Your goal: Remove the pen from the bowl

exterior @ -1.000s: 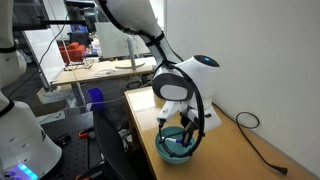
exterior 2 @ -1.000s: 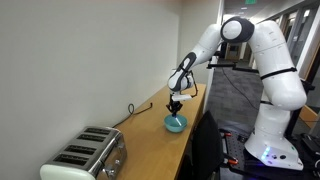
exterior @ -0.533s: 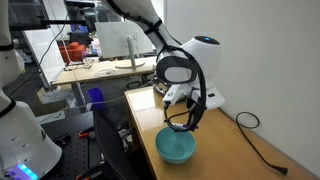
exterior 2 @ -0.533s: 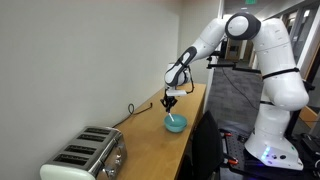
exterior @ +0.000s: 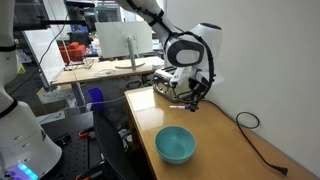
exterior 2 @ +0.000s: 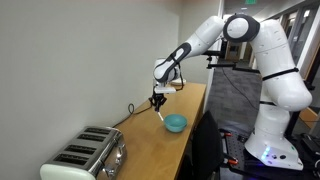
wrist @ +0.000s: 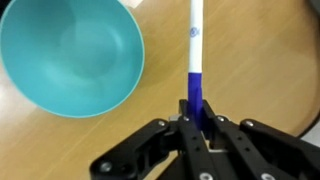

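**Exterior view.** Arm (exterior: 186, 52) is over the far part of the desk (exterior: 228, 142), near the wall. The jaws are closed on the pen (exterior: 181, 104), which shows as a thin pale stick poking out sideways, clear of the desk surface. The bowl (exterior: 175, 144) sits nearer the camera, apart from the jaws. Its inside looks empty.

**Exterior view.** The pen (exterior 2: 163, 110) slants down from the jaws, in the air above the desk (exterior 2: 140, 140). It is higher than the bowl (exterior 2: 175, 123) and off to its side, with no contact between them. The toaster (exterior 2: 88, 153) is well apart at the near end of the desk.

**Wrist view.** The jaws clamp the dark blue end of the pen (wrist: 194, 45). The whitish shaft points away over bare desk (wrist: 265, 70). The bowl (wrist: 70, 50) is to one side with nothing in it, and the pen is outside its rim.

**Progress (judgement).** The removal itself looks done: the pen is lifted out, gripped and clear of the bowl. What is left is to lower the pen to open desk beside the bowl and release it. Neither step is done yet.
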Robot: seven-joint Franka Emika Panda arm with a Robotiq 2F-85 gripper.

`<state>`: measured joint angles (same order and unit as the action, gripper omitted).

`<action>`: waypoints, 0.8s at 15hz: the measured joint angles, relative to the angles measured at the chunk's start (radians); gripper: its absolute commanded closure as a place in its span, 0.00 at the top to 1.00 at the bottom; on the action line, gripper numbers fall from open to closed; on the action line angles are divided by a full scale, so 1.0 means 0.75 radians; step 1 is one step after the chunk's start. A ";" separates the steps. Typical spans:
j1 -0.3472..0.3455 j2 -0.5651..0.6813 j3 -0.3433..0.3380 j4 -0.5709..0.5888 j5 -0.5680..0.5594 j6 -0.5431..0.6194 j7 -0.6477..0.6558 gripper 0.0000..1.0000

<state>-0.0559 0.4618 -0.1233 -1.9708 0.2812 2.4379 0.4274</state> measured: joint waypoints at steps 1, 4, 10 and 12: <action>0.010 0.023 0.009 0.030 0.000 -0.022 0.007 0.04; 0.049 0.112 0.025 0.105 0.000 -0.042 0.016 0.04; 0.107 0.328 0.028 0.248 -0.009 -0.042 0.017 0.04; 0.114 0.388 0.029 0.302 -0.009 -0.042 0.017 0.39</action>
<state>0.0293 0.7527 -0.1018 -1.7443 0.2743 2.4064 0.4401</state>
